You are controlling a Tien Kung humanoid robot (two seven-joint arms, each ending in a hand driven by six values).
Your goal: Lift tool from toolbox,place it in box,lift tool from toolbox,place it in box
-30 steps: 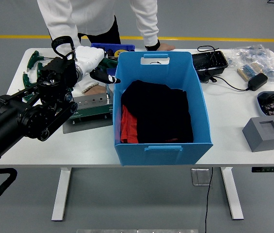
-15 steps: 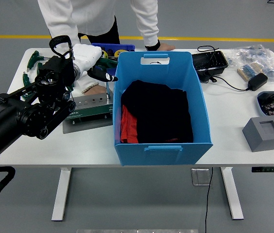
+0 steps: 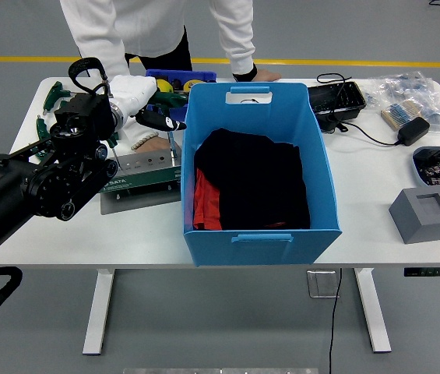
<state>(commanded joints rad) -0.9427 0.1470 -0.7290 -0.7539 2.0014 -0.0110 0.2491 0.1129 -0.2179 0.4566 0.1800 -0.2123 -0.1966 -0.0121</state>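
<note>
Leftward, white-shelled left hand (image 3: 135,95) clenched around green-handled tool (image 3: 161,121) beside smooth rectangular blue plastic box (image 3: 322,179).

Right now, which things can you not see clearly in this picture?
- Toolbox, head view: mostly hidden behind the left hand and blue box.
- Under the black cloth: the box floor is covered.
- Right hand: outside the frame.
- Person: cut off by the top edge.

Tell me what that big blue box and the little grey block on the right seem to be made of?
The blue box looks like thin matte plastic sheet: flat folded walls with cut-out handle slots. The grey block looks like matte plastic or foam, with a square recess on top; which one is unclear.
</note>
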